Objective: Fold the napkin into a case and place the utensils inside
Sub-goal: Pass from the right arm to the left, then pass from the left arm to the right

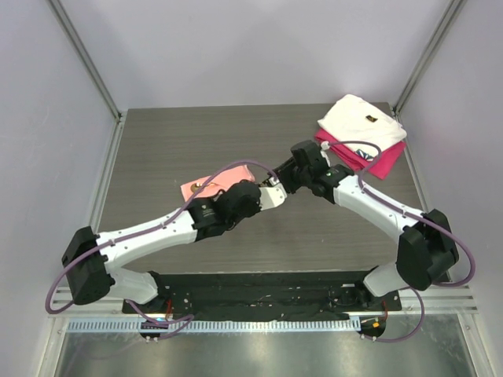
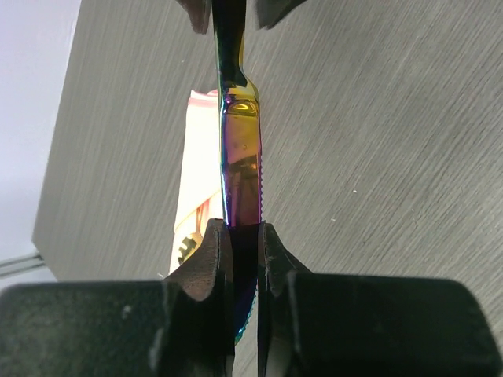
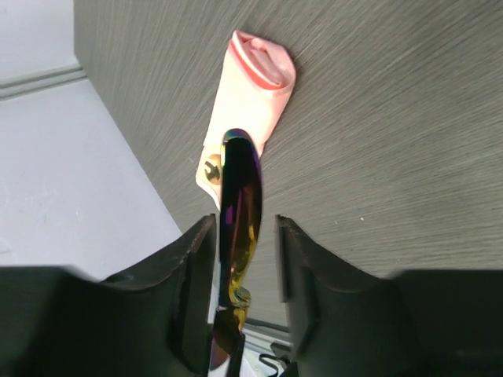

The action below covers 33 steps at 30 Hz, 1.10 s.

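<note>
The napkin (image 1: 203, 188) lies on the table (image 1: 173, 141) left of centre, folded into a narrow case, with a gold utensil (image 3: 211, 169) showing at one end. Just right of it and raised above the table, the left gripper (image 2: 245, 239) is clamped on a rainbow-tinted knife (image 2: 242, 157). The right gripper (image 3: 245, 236) flanks the same knife, its fingers apart with a gap on one side. This looks like a handover. Next, the right arm must line the knife up with the case's opening and slide it in.
</note>
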Available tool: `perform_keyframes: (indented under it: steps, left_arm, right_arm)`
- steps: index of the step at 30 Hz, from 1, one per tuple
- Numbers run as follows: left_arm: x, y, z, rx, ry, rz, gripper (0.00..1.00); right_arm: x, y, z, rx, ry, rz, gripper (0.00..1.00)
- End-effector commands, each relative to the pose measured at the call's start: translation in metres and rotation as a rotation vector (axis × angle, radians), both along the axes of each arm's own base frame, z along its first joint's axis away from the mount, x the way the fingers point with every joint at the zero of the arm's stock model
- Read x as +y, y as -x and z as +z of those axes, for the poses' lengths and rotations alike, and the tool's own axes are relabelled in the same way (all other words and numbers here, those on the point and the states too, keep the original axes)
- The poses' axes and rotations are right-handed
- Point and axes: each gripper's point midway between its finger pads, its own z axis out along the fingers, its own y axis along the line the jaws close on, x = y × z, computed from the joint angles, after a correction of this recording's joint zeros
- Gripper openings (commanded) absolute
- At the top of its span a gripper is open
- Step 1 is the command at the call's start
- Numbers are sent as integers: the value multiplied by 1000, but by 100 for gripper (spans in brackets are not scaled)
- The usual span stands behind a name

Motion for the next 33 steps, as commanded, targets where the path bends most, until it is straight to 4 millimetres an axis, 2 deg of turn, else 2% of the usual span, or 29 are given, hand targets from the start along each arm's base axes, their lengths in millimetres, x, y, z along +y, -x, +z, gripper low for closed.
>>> perform_keyframes:
  steps: [1, 4, 6, 9, 11, 14, 16, 19, 20, 21, 22, 23, 24, 25, 27, 30, 33]
  left_arm:
    - [12, 1, 28, 16, 149, 21, 0]
    - [30, 2, 30, 56, 171, 47, 0]
    - [42, 3, 30, 89, 196, 59, 0]
    - [61, 6, 23, 134, 171, 83, 0]
    - [82, 8, 17, 181, 163, 120, 0]
    - [100, 15, 11, 246, 187, 135, 0]
    - [102, 19, 12, 248, 200, 130, 0]
    - [97, 22, 13, 300, 233, 119, 0]
    - [99, 23, 12, 314, 230, 130, 0]
    - [94, 28, 11, 344, 243, 106, 0]
    - [91, 29, 10, 361, 257, 109, 0]
    - [89, 29, 10, 369, 271, 110, 0]
    - [88, 31, 11, 376, 282, 107, 0]
    - [84, 34, 10, 398, 302, 99, 0]
    - [83, 38, 11, 410, 322, 96, 0]
    - [79, 43, 13, 424, 352, 70, 0]
    - [76, 50, 14, 445, 366, 41, 0]
  right_arm:
    - [10, -2, 42, -179, -49, 82, 53]
    - [11, -4, 50, -239, -18, 136, 72]
    - [10, -6, 57, -291, 20, 180, 78]
    - [7, -10, 62, -355, 96, 255, 95]
    - [4, -14, 62, -389, 170, 334, 98]
    - [-4, -19, 66, -485, 302, 450, 99]
    - [6, -20, 84, -610, 319, 535, 100]
    - [25, -15, 93, -785, 439, 751, 100]
    - [28, -14, 89, -812, 492, 789, 100]
    - [33, -13, 84, -908, 615, 889, 100]
    - [34, -6, 68, -937, 685, 959, 100]
    - [35, -3, 61, -985, 752, 1004, 100]
    - [37, 0, 65, -1078, 824, 1040, 100]
    - [38, 10, 48, -1130, 903, 1146, 100]
    - [42, 14, 56, -1236, 929, 1179, 100]
    - [46, 38, 49, -1378, 940, 1355, 100]
    - [41, 52, 48, -1459, 979, 1425, 100]
